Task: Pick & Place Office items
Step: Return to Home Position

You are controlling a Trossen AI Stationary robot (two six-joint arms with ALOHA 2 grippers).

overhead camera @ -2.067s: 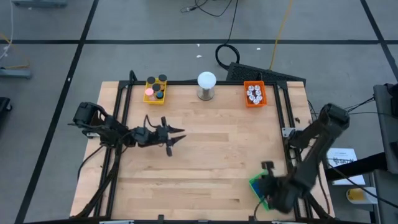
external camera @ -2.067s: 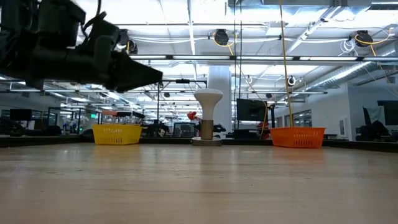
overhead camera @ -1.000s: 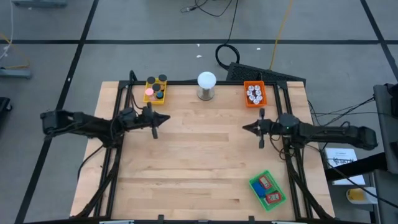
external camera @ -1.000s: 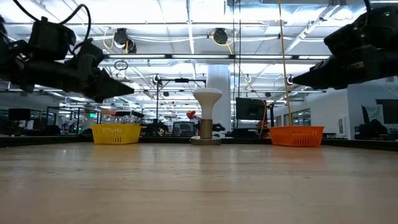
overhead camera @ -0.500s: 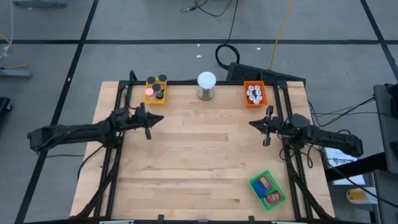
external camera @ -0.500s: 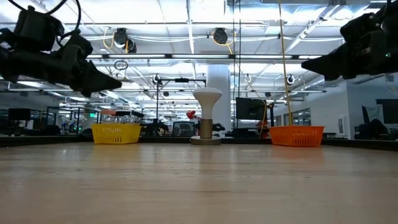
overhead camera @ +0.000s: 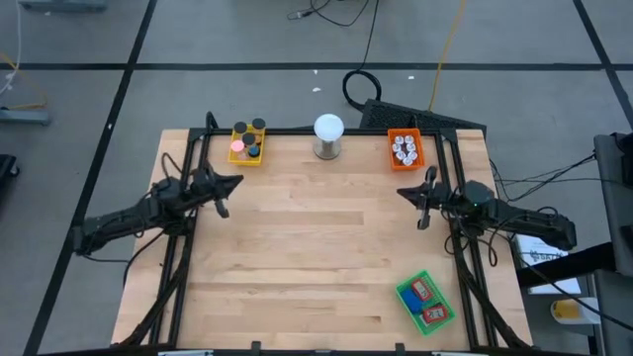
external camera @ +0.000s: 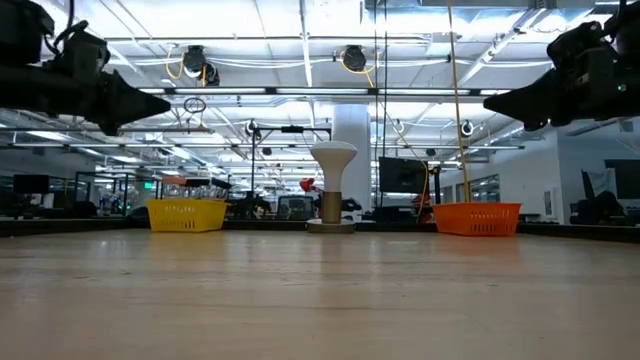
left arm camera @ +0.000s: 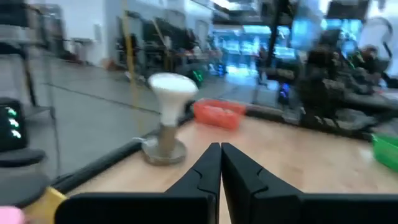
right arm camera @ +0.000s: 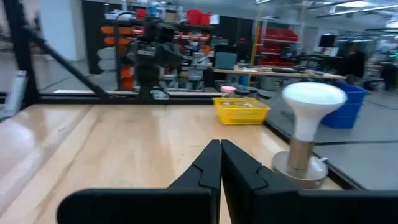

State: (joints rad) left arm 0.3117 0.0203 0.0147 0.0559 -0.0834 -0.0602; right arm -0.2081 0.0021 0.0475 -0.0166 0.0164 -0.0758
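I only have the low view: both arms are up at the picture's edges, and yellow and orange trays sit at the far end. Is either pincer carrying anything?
Observer: No. The wrist views show the left pincer and the right pincer both shut, with nothing between the fingers.
Operator: Is there a third tray outside my picture?
Observer: Yes. From above, a green tray lies askew near the table's right corner at your camera's end. It holds red and blue flat blocks.
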